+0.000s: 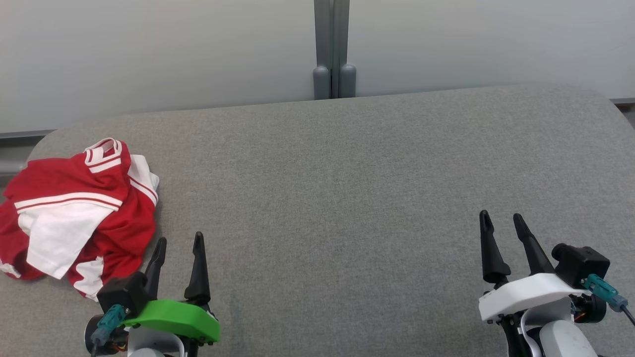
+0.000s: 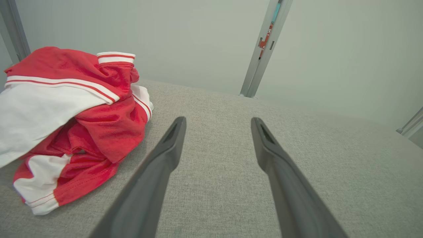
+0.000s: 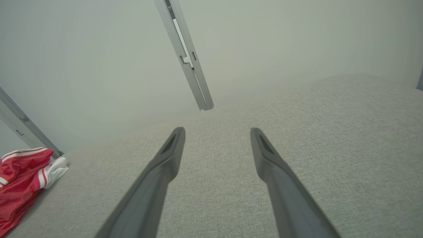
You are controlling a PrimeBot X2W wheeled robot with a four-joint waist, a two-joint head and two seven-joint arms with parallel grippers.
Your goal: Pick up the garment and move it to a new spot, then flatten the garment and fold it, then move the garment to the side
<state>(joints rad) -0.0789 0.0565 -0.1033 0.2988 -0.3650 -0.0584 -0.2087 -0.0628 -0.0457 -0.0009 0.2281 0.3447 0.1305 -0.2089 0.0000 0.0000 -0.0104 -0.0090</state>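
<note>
A red and white garment (image 1: 79,213) lies crumpled in a heap at the left end of the grey table (image 1: 347,188). In the left wrist view the garment (image 2: 72,122) sits just left of my fingers, and in the right wrist view the garment (image 3: 23,178) shows far off at the lower left. My left gripper (image 1: 179,239) stands open at the lower left, its fingertips just right of the heap and apart from it, nothing between them. My right gripper (image 1: 501,216) is open over bare table at the lower right, holding nothing.
A pale wall runs behind the table, with a grey vertical post (image 1: 331,49) at its middle. The table's far edge curves down at both corners. The garment lies close to the table's left edge.
</note>
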